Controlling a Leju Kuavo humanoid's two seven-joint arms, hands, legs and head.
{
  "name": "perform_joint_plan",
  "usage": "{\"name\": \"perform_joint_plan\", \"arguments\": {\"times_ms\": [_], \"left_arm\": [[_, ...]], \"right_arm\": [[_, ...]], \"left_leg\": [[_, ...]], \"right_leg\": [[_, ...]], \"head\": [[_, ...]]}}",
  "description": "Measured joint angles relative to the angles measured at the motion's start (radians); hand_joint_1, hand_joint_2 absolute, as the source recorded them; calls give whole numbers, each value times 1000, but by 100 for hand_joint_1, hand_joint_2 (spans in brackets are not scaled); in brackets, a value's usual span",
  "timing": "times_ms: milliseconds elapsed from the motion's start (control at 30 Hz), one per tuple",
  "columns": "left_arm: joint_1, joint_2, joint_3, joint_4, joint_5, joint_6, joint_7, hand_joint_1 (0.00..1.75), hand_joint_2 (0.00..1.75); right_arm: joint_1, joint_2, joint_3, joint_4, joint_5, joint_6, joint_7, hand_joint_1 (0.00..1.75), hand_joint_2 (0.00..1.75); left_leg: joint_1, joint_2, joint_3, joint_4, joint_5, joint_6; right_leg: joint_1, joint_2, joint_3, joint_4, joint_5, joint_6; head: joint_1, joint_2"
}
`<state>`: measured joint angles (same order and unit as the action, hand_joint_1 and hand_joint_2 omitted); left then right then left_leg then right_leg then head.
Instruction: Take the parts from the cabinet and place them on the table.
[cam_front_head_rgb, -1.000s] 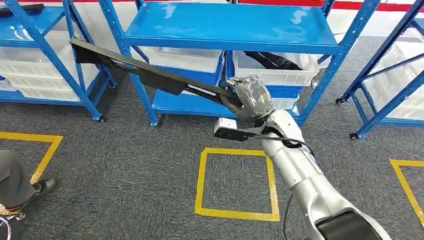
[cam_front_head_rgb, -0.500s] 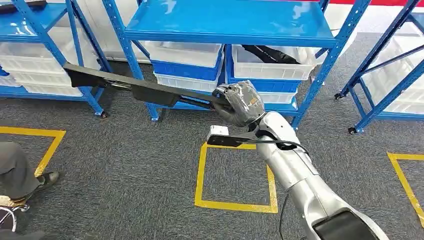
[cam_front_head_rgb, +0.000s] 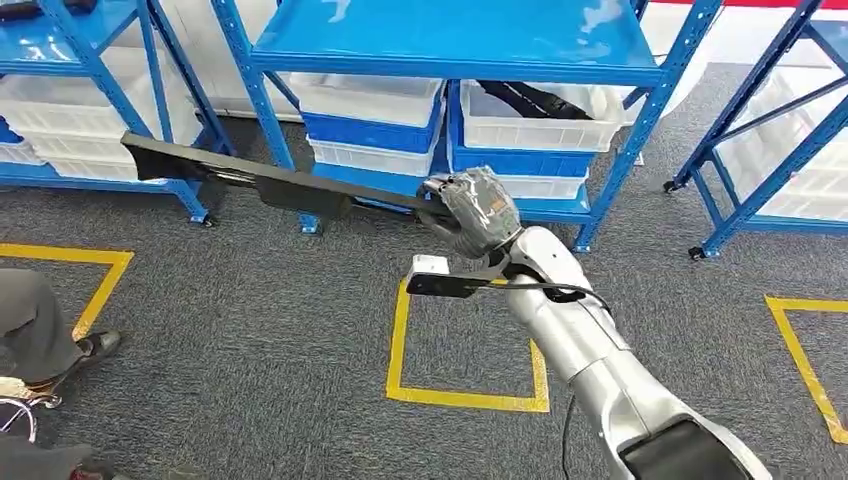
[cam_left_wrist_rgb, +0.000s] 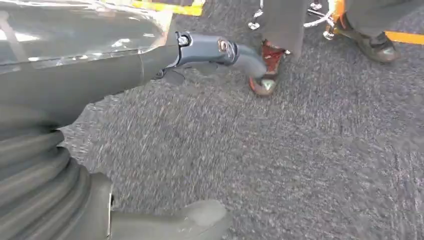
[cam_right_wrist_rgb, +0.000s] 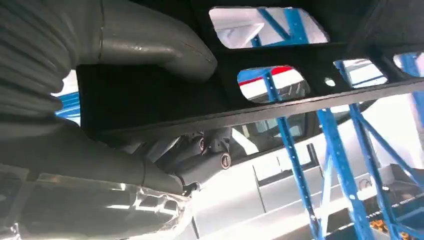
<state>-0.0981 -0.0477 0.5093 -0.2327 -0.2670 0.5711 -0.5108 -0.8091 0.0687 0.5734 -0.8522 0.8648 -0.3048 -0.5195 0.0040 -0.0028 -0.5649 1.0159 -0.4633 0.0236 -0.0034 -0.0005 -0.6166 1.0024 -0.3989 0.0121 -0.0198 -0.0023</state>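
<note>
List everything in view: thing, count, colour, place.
long part: one, black, held out leftward over the carpet, in front of the racks
shelving racks: several, blue, along the far side
storage bins: several, white and blue, on the lower shelves
floor squares: three in part or whole, yellow tape, on the grey carpet
person's legs and shoes: two, dark, lower left
right robot hand: grey, grips the long part's near end
left robot hand: grey, hangs over the carpet
</note>
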Motion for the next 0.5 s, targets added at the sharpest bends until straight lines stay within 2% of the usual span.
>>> {"name": "perform_joint_plan", "arguments": {"times_ms": [33,67,100,133,167,200,233,267,300,367,400,433,500], "left_arm": [[0,0,1,0,0,0,0,0,175],[0,-2,1,0,0,0,0,0,175],[-2,-3,1,0,0,0,0,0,175],[-3,-3,2,0,0,0,0,0,175],[-3,-4,2,0,0,0,0,0,175],[-3,-4,4,0,0,-1,0,0,175],[-2,-4,5,0,0,-1,0,0,175],[-2,-4,6,0,0,-1,0,0,175],[-2,-4,6,0,-2,-1,0,0,175],[-2,-4,6,0,-3,-1,0,0,175],[-3,-1,7,0,-3,-1,0,0,175],[-3,0,7,0,-4,-2,-1,0,175],[-2,-1,7,0,-6,-3,-2,0,175]], "right_arm": [[0,0,0,-3,-2,5,-3,175,175],[-1,-1,0,-4,-2,7,-5,175,175],[-3,-1,2,-4,-2,9,-7,175,175],[-4,0,4,-4,0,13,-10,175,175],[-3,0,6,-4,4,16,-12,175,175],[0,1,10,-3,6,16,-12,175,175],[4,1,13,-3,8,16,-13,175,175],[6,1,16,0,10,16,-13,175,175],[7,3,19,0,11,16,-15,175,175],[4,10,27,0,12,15,-15,175,175],[1,12,29,0,11,15,-15,175,175],[1,18,31,0,11,15,-15,175,175],[1,18,33,1,9,15,-15,175,175]], "left_leg": [[0,1,0,-11,10,8],[14,7,3,-25,26,14],[10,8,-2,-30,34,19],[10,9,-11,-30,40,24],[10,10,-21,-30,46,24],[10,11,-30,-29,53,24],[10,11,-39,-29,59,22],[11,11,-46,-29,65,19],[12,10,-53,-28,70,14],[15,10,-62,-20,76,5],[11,12,-70,-13,77,-1],[9,11,-74,-10,81,-7],[11,11,-75,-15,91,-20]], "right_leg": [[2,0,0,-2,5,8],[6,-1,-10,10,-5,10],[6,0,-29,44,-38,7],[2,1,-57,113,-79,3],[0,1,-93,205,-121,1],[-3,1,-124,290,-155,4],[-4,1,-134,331,-168,11],[-8,1,-117,316,-162,19],[-11,0,-68,245,-141,31],[-20,-2,54,46,-89,47],[-20,-2,71,0,-94,41],[-11,3,74,1,-82,27],[-8,3,65,8,-75,14]], "head": [[-1,0],[1,0],[0,0],[5,0],[3,0],[3,0],[4,0],[4,0],[4,0],[4,0],[5,0],[3,0],[3,0]]}}
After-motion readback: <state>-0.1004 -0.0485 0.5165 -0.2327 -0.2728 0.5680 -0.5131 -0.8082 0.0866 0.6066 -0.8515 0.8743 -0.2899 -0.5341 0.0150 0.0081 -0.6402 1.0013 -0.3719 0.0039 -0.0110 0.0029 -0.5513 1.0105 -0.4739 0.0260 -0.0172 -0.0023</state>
